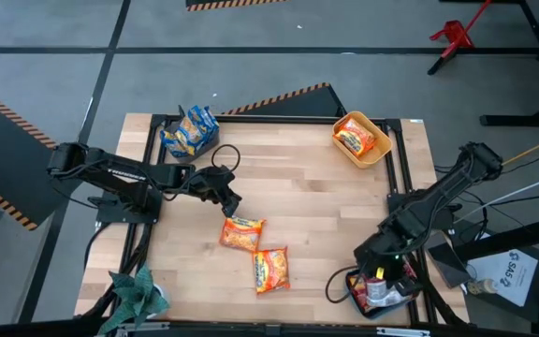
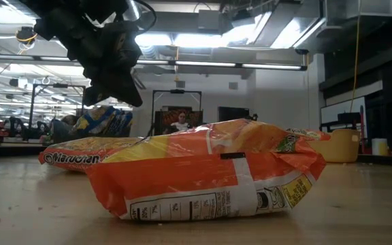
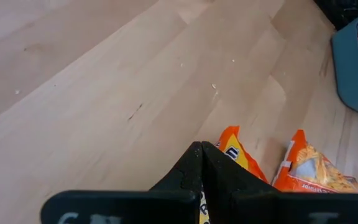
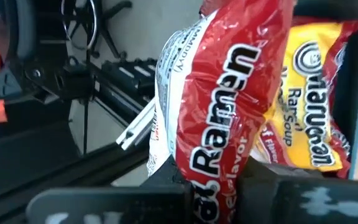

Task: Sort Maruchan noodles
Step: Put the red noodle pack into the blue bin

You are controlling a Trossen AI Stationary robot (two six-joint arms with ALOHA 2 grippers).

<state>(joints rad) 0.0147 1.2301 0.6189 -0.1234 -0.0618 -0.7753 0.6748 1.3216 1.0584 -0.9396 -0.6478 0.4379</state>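
Bins are sitting at three corners of the wooden table (image 1: 316, 197): a yellow bin (image 1: 379, 150) at the far right is holding an orange packet (image 1: 355, 139), a teal bin (image 1: 356, 292) at the near right is holding red and yellow packets (image 1: 382, 290), and blue packets (image 1: 190, 131) are lying heaped at the far left. Two orange packets (image 1: 255, 251) are lying loose mid-table. The left gripper (image 1: 233, 203) is hovering just beside the farther one, its fingers (image 3: 202, 163) pressed together on nothing. The right gripper (image 1: 374, 279) is hovering above the teal bin — the overhead view is hiding its fingers, but its wrist camera is showing them pinching a red ramen packet (image 4: 222, 106) above a yellow one (image 4: 319, 93). Only the table-level camera is showing a person (image 2: 180, 122) sitting in the room behind — and the nearer orange packet's underside label.
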